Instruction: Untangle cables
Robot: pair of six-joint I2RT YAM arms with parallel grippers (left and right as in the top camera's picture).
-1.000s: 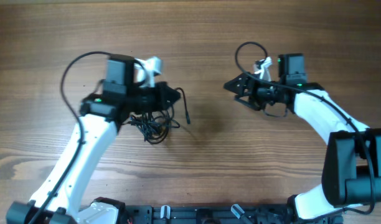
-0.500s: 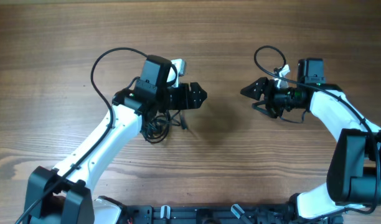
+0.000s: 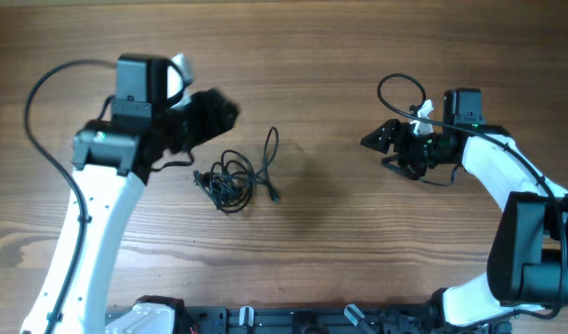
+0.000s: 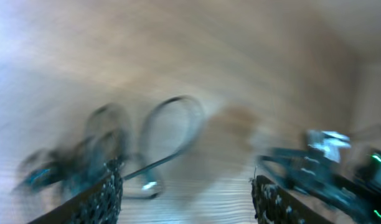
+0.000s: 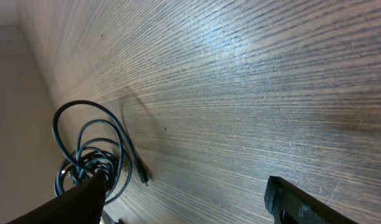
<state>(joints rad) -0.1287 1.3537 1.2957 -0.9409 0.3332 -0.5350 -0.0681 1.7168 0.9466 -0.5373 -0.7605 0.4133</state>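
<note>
Holds left pincer (image 3: pixel 224 109) and right pincer (image 3: pixel 375 139) apart, empty, either side of cables (image 3: pixel 233 176) bunched on desk (image 3: pixel 312 56) (presumably choosing strands to grab).

Brown wood-grain counter (image 3: pixel 321 56) fills the overhead view, with streaky grain running left to right. Soft glare on it in the right wrist view; plain beige beyond its edge.

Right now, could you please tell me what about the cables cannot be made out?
- Overhead: the cables cross too finely to trace the knot.
- Left wrist: motion blur smears them; the strands cannot be counted.
- Right wrist: a jaw and the bottom edge hide their lower part.
</note>
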